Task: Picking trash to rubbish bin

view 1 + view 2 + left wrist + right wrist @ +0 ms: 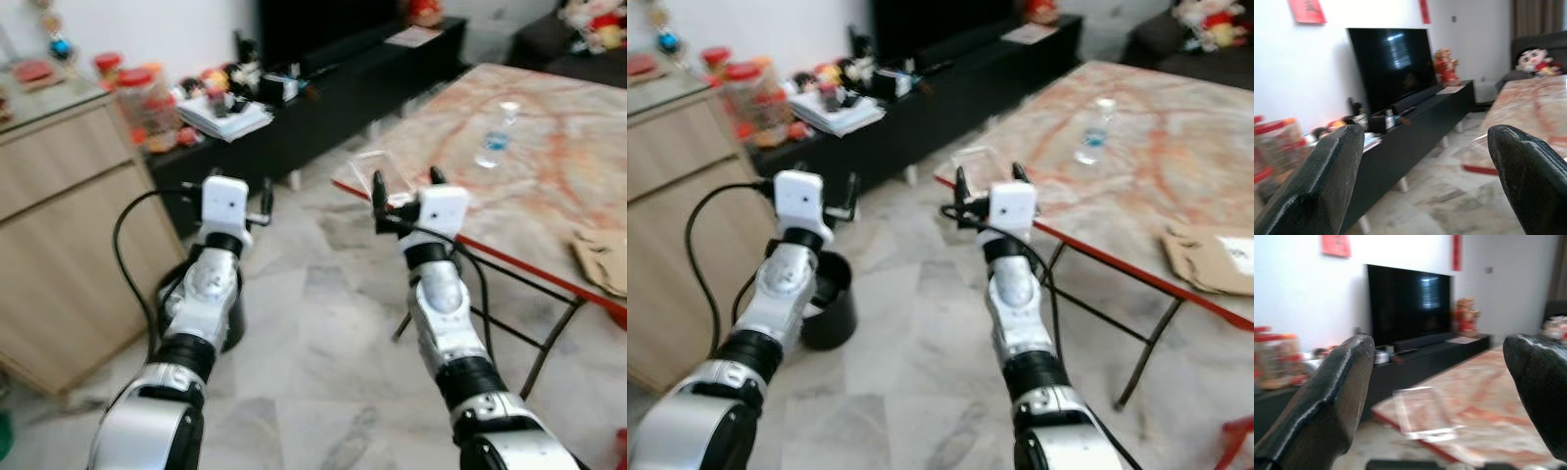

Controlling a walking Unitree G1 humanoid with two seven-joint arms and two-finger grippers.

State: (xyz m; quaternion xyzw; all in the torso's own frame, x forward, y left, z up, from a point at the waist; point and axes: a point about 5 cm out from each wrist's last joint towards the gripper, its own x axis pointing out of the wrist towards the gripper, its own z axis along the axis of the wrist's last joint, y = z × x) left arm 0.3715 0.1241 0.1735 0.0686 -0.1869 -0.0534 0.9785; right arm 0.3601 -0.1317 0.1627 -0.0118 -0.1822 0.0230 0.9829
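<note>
In the left eye view, both silver arms are being held out over the pale marble-tiled floor (323, 323). The right gripper (405, 186) is being held at the near corner of the red-edged, marble-patterned table (549, 147), its two black fingers spread wide with nothing between them. A flat clear plastic tray (375, 171) is lying on that corner, just beyond the fingers. Further along the table a clear plastic bottle with a blue label (493, 139) is standing upright, and a flat brown cardboard package is lying near the table's front edge. The left gripper (257, 201) is being held well apart from the table, above a round black rubbish bin (232, 318) on the floor.

In the right eye view, the same bin (828, 299) is being shown beside a light wooden cabinet (686, 225), far from the table.

In the left wrist view, the left fingers (1322, 181) are being kept wide apart and empty, with a black television (1393, 63) on a low black console (1415, 127) beyond.

In the right wrist view, the right fingers (1332, 401) are being held wide, and the clear tray (1422, 413) is being framed between them on the table corner.
</note>
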